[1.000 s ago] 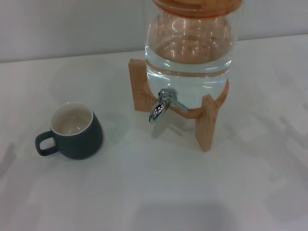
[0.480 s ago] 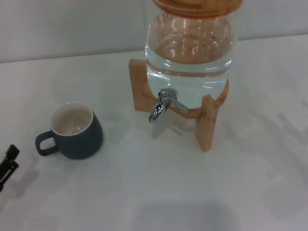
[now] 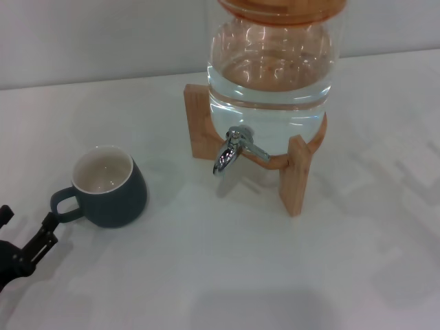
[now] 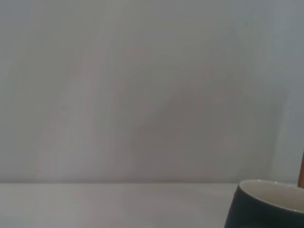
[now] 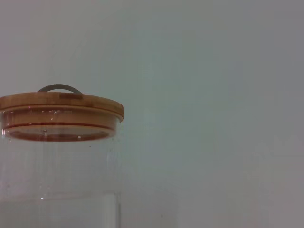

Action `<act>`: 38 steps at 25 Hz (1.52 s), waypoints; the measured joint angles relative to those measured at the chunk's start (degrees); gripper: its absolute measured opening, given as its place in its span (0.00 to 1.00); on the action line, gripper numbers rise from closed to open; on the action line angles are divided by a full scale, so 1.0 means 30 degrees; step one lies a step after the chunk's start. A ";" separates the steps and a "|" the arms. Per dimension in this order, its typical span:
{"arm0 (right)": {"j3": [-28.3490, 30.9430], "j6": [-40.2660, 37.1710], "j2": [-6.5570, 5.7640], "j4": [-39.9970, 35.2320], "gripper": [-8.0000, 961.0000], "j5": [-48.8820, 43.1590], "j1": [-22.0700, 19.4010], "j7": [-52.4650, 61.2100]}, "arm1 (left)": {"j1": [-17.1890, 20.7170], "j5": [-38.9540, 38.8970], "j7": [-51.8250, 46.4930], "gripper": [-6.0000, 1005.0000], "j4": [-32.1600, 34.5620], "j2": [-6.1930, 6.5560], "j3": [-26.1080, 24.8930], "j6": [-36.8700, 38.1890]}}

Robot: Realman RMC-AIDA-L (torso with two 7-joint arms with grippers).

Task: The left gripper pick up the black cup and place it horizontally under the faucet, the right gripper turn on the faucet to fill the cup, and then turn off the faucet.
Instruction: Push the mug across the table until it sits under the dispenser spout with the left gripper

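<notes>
Jaws, left gripper (image 3: pixel 27 237): spread open with a clear gap between the two dark fingers, holding nothing; the gripper sits at the near left corner of the head view, low over the surface.
Jaws, right gripper: not in any view, so their state cannot be told.
Surface (image 3: pixel 220 275): white, carrying the water jar on its stand and the cup; a pale wall rises behind it.
Water jar (image 3: pixel 271 75): clear glass, round-bellied, water standing up to about its widest part; it rests in the stand at the far middle of the surface. The right wrist view shows its upper wall (image 5: pixel 57 180) from the side.
Lid (image 5: pixel 59 107): wooden disc with a thin metal loop on top, seated on the jar's mouth.
Wooden stand (image 3: pixel 295 175): light wood legs cradling the jar's base, one leg forward on the right, one back on the left.
Black cup (image 3: pixel 110 185): upright on the surface, well to the left of the stand, cream inside and empty, loop handle turned toward the left gripper. One finger's tip lies just beside the handle; whether it touches cannot be told. The left wrist view catches only its rim and dark side (image 4: pixel 266 206).
Faucet (image 3: pixel 230 152): shiny chrome, jutting from the jar's lower front between the stand's legs, spout angled down toward the near left; nothing beneath it.
</notes>
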 joint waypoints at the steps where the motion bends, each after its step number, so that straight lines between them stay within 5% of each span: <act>1: 0.0000 0.0000 0.0001 0.0002 0.86 0.0000 0.0014 0.0001 | -0.0059 0.0002 0.0058 0.89 0.0098 0.0000 -0.0001 -0.0206; 38: 0.0001 0.0310 0.0252 -0.0026 0.86 0.0021 0.0029 -0.0001 | -0.1627 -0.0171 -0.0093 0.77 0.0992 0.0005 -0.0208 -0.3643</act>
